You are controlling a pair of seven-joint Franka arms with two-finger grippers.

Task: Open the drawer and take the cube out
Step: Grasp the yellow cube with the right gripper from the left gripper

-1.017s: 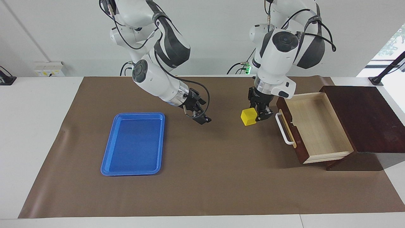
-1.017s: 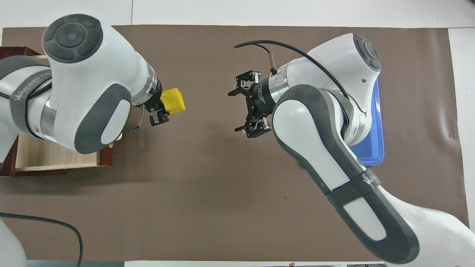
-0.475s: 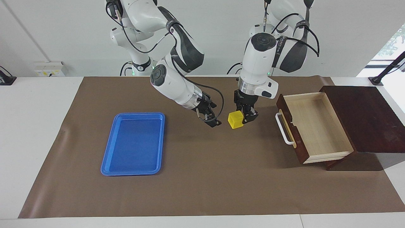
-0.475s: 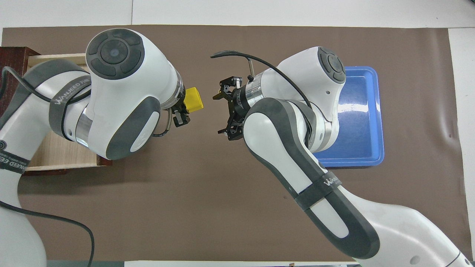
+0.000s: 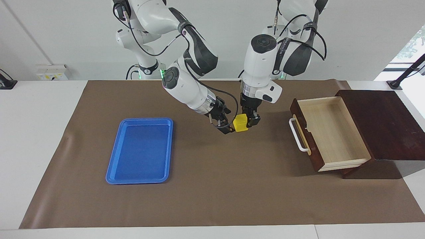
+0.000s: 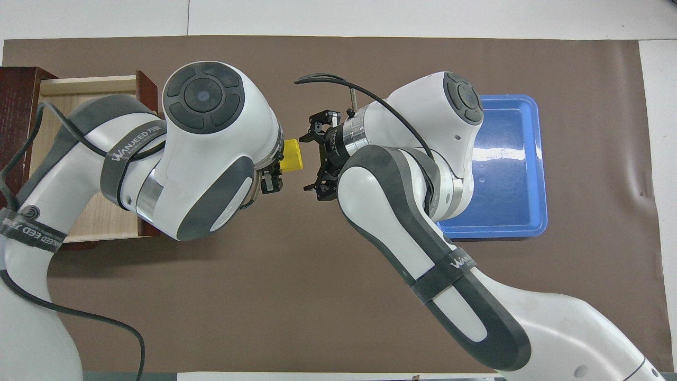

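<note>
L gripper (image 5: 247, 122) clamped on yellow cube (image 5: 240, 123), held in air over brown mat (image 5: 212, 186) mid-table, betw. tray and drawer. R gripper (image 5: 225, 123) just beside cube, fingers spread wide, gripping nothing. Drawer (image 5: 327, 132) pulled out at L arm's end, inside bare. Blue tray (image 5: 114, 166) at R arm's end.
</note>
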